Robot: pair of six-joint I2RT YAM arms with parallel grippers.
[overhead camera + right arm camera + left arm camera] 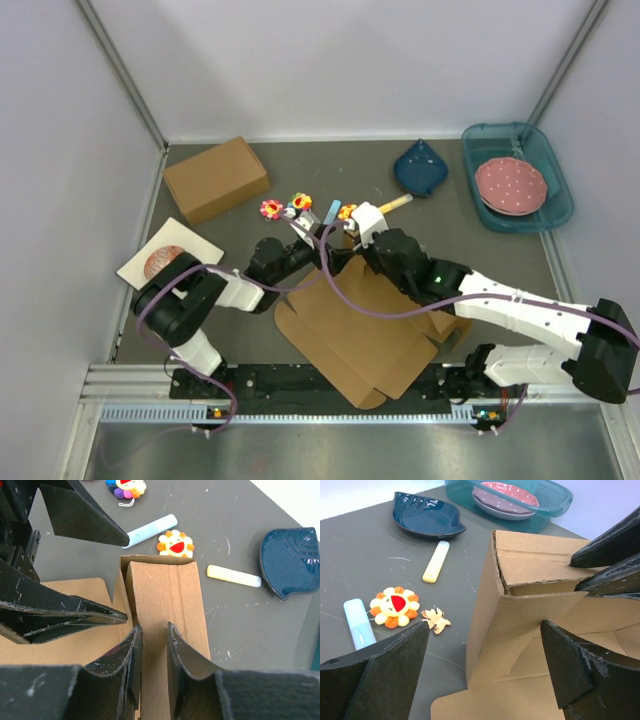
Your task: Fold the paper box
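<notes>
Paper box (352,335): a brown cardboard sheet, partly folded, lying mid-table just ahead of both arm bases. Its flat base spreads toward the near edge, and one wall stands upright along the far side.
Wall, long axis: the wall runs straight away from the right claw toward the sunflower toy (176,544). From the left claw it shows as an upright corner with the long face trailing off to the right.
Right claw (154,626): fingers drawn close together and clamped on the top edge of the standing wall, one finger on each face. It appears to be holding the wall upright.
Left claw (485,624): fingers spread wide, gripping nothing. One finger is out over the bare table on the toy side and the other is in front of the wall's long face.
Box relative to left claw: the wall's end corner stands directly ahead, between the two fingers, and I cannot tell whether it touches either.
Nearer arm: both claws meet at this wall. Only the left is free, so the coming fold at the corner probably falls to it.
</notes>
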